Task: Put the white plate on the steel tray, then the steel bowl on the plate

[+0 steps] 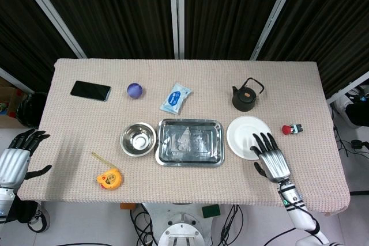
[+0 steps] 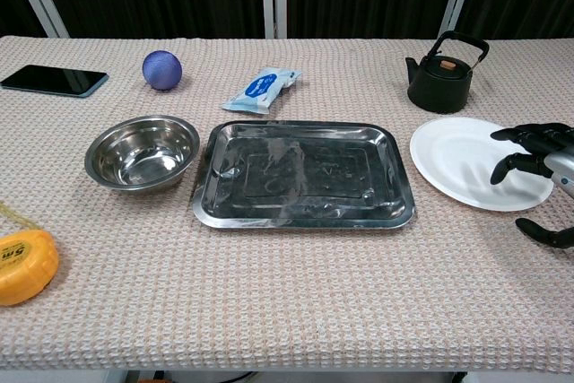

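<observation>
Looking down from the head view, the right hand spreads empty over the white plate, right of the steel tray; the left hand hangs open off-table. Chest view: plate looks thin, stiff, probably slippery, so take its near rim. The steel bowl sits left.

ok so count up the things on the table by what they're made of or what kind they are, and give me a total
Steel ware: 2, steel bowl, steel tray
Crockery: 1, white plate
Teapot: 1
Phone: 1
Ball: 1
Wipes pack: 1
Tape measure: 1
Small red item: 1
Total: 9
</observation>
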`<act>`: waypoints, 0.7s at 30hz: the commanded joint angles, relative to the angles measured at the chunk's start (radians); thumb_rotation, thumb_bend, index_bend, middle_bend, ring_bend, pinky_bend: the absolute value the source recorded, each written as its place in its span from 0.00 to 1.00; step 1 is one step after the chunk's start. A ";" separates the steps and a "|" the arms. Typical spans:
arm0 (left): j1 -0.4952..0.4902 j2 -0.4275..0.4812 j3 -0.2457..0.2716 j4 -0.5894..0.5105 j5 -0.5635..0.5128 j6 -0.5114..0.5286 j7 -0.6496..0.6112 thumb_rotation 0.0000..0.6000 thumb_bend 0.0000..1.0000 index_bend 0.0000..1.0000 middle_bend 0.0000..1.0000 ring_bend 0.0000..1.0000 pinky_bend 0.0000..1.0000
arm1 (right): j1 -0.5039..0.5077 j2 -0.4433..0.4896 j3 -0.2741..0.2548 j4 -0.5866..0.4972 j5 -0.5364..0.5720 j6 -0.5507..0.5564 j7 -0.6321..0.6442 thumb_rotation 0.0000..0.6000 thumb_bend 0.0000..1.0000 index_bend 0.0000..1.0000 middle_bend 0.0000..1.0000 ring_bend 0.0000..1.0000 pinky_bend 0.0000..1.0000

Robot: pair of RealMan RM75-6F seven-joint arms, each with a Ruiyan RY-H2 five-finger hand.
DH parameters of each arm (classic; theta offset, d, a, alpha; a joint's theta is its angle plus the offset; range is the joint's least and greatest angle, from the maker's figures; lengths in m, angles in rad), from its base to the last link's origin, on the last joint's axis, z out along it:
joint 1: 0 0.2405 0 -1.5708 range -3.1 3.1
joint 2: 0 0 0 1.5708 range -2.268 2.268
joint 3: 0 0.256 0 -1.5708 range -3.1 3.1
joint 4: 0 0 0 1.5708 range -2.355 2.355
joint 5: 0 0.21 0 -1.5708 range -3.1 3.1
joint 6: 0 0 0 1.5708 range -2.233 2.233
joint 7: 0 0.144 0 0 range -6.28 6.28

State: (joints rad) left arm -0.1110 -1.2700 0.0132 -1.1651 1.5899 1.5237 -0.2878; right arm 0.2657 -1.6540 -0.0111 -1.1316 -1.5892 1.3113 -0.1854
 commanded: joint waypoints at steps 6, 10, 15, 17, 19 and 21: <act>0.004 -0.004 0.003 0.006 -0.002 -0.002 -0.003 1.00 0.06 0.21 0.17 0.10 0.16 | 0.005 -0.026 0.004 0.030 0.002 0.000 -0.007 1.00 0.33 0.35 0.04 0.00 0.00; 0.002 -0.002 0.003 0.006 -0.001 -0.006 -0.001 1.00 0.06 0.21 0.18 0.10 0.16 | 0.008 -0.054 0.010 0.064 -0.001 0.012 -0.015 1.00 0.33 0.35 0.04 0.00 0.00; -0.002 0.003 0.001 0.002 -0.001 -0.008 0.000 1.00 0.06 0.21 0.18 0.10 0.16 | 0.020 -0.094 0.018 0.113 -0.006 0.017 -0.012 1.00 0.35 0.36 0.05 0.00 0.00; -0.002 0.002 0.001 0.003 -0.003 -0.012 -0.002 1.00 0.06 0.21 0.18 0.10 0.16 | 0.026 -0.112 0.020 0.138 -0.012 0.025 -0.009 1.00 0.35 0.37 0.06 0.00 0.00; -0.002 0.001 0.001 0.006 -0.006 -0.016 -0.005 1.00 0.06 0.22 0.18 0.10 0.16 | 0.029 -0.128 0.023 0.159 -0.018 0.038 0.003 1.00 0.36 0.39 0.07 0.00 0.00; -0.001 0.000 0.002 0.010 -0.009 -0.020 -0.010 1.00 0.06 0.22 0.18 0.10 0.16 | 0.032 -0.146 0.028 0.186 -0.025 0.057 0.018 1.00 0.38 0.42 0.08 0.00 0.00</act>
State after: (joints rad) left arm -0.1124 -1.2696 0.0146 -1.1558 1.5811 1.5040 -0.2970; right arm 0.2931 -1.7850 0.0121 -0.9640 -1.6071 1.3540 -0.1797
